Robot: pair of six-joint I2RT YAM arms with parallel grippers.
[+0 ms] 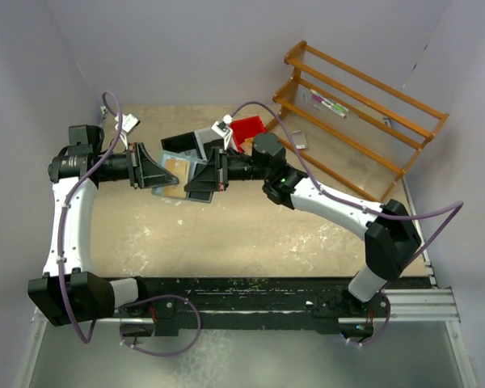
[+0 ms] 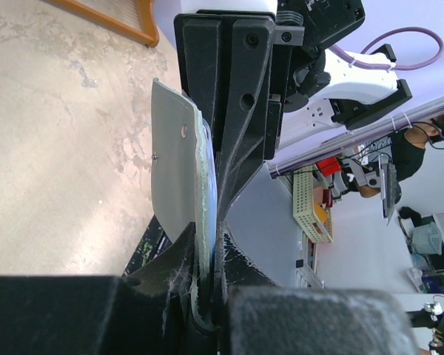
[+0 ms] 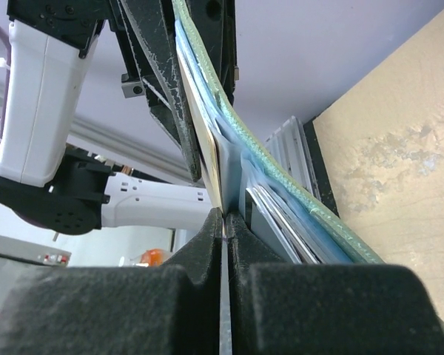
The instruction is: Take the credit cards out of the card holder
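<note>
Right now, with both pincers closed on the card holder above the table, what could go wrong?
The right pincer nips only a thin edge; if that is a pocket page, pulling may drag the card holder along. The left pincer holds it well in from the edge, but it might slip free and drop to the table.

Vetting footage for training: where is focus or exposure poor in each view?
Top external: sharp, evenly lit. Left wrist: card holder crisp, near left gripper dark and blurred. Right wrist: near right gripper blurred, credit card edge crisp.
</note>
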